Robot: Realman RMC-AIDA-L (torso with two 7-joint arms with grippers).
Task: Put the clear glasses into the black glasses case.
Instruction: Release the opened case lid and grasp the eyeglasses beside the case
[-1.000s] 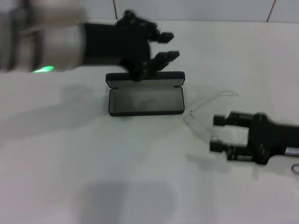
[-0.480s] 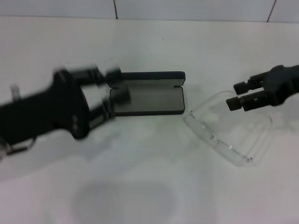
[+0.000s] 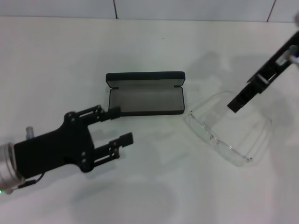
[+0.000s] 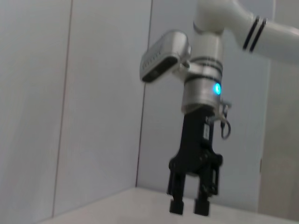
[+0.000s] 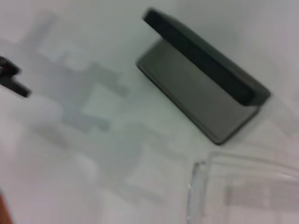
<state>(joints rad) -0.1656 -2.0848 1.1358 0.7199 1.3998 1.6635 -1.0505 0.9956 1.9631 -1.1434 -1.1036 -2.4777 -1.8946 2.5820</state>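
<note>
The black glasses case (image 3: 145,95) lies open mid-table, grey lining up and lid standing at the back; the right wrist view shows the case (image 5: 201,93) too. Right of it the clear glasses (image 3: 215,140) rest on the white table with temples unfolded, a corner of the glasses (image 5: 233,186) showing in the right wrist view. My left gripper (image 3: 120,125) hangs open and empty just in front-left of the case. Raised above the glasses' far side, my right gripper (image 3: 236,102) holds nothing. In the left wrist view the right gripper (image 4: 189,206) points down, fingers slightly apart.
The white table (image 3: 154,186) carries only the case and the glasses. A tiled wall (image 3: 187,8) runs along its back edge. The left gripper's fingertips (image 5: 11,79) show at the edge of the right wrist view.
My left arm swung from behind the case to its front-left. My right gripper moved level above the table toward the back right. The glasses stay on the table.
</note>
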